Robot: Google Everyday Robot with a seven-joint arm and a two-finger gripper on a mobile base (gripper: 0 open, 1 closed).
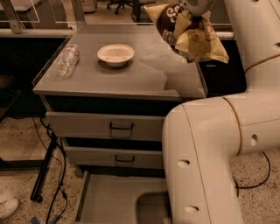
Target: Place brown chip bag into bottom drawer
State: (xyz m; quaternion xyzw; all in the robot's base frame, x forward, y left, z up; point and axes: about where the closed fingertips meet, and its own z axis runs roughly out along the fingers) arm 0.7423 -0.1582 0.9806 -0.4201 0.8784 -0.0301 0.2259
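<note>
The brown chip bag (189,34), dark brown on top and pale yellow below, hangs in the air above the right end of the cabinet top. My gripper (195,9) is at the top edge of the view, shut on the bag's upper part. The bottom drawer (114,199) is pulled open at floor level, a shallow grey tray with a flat floor. My white arm covers its right part.
A white bowl (115,54) sits mid-top on the grey cabinet (87,83). A clear plastic bottle (67,60) lies at its left edge. Two shut drawers with black handles (121,127) sit above the open one. Cables and a black stand are at left.
</note>
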